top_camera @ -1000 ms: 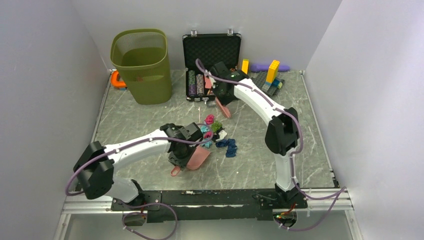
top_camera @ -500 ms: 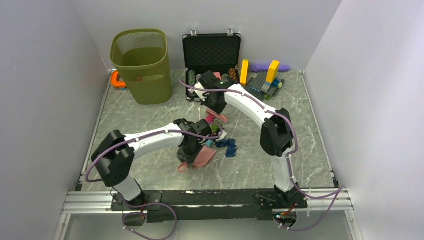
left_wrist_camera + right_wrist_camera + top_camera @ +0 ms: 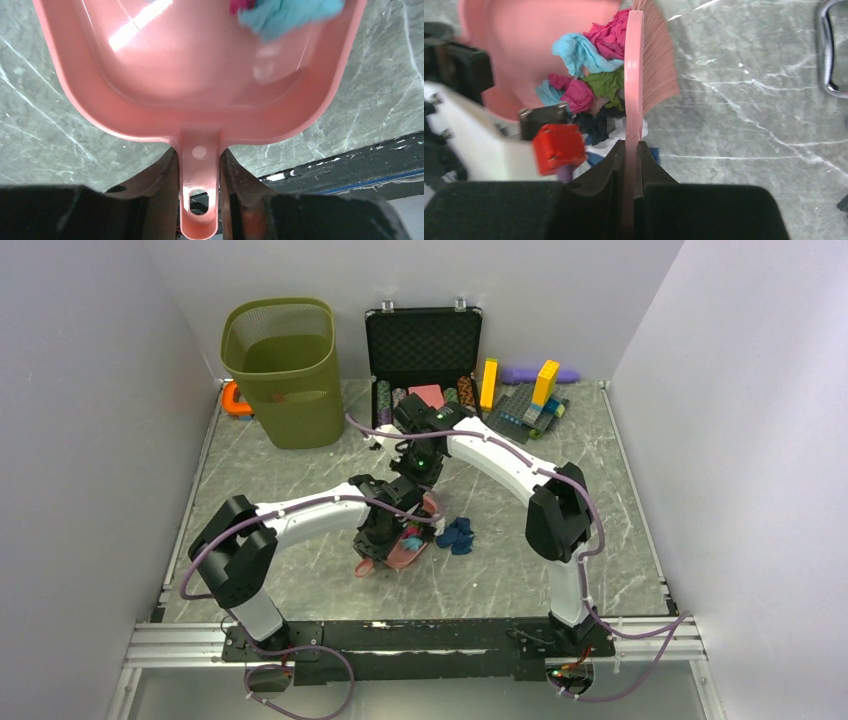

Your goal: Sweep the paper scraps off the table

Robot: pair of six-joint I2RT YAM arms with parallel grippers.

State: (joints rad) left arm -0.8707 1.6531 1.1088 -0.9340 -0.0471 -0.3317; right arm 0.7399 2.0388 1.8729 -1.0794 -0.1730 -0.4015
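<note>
My left gripper (image 3: 378, 550) is shut on the handle of a pink dustpan (image 3: 405, 554), which lies flat on the table (image 3: 280, 490). In the left wrist view its fingers (image 3: 165, 175) clamp the handle, and the dustpan (image 3: 200, 85) holds a teal scrap (image 3: 290, 15) and a magenta one. My right gripper (image 3: 422, 483) is shut on a pink brush (image 3: 432, 508) standing at the pan's mouth. In the right wrist view the brush (image 3: 634, 75) presses magenta, teal and green paper scraps (image 3: 596, 60) against the dustpan (image 3: 519, 45). Dark blue scraps (image 3: 458, 535) lie to the right of the pan.
An olive waste bin (image 3: 285, 370) stands at the back left with an orange object (image 3: 235, 400) beside it. An open black case (image 3: 425, 345) with poker chips sits at the back centre. Toy bricks (image 3: 535, 395) are at the back right. A metal rail (image 3: 420, 635) borders the front.
My right arm has swung the brush from the black case down to the scrap pile and pushed scraps into the dustpan. My left arm has slid the pan a little, toward the pile.
</note>
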